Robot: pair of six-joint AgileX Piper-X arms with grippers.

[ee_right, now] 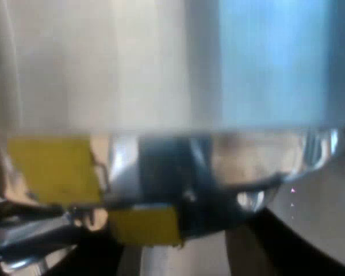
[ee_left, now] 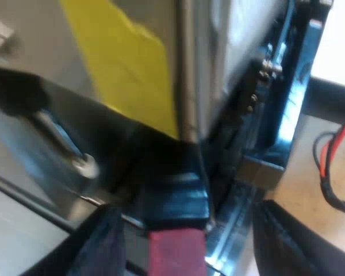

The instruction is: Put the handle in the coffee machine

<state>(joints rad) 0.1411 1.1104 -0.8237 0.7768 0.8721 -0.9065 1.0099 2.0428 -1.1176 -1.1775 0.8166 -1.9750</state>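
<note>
Left wrist view: our left end effector [ee_left: 196,248] stands open at the espresso machine [ee_left: 132,69]; its fingers [ee_left: 103,247] are spread wider than the dark, red-ended handle [ee_left: 175,201] between them. Right wrist view: the machine's metal front is close by; how our right end effector [ee_right: 187,260] stands, we cannot tell.

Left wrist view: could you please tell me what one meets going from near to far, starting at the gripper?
left gripper → the handle's red end → dark handle → espresso machine front, with its yellow patch
</note>
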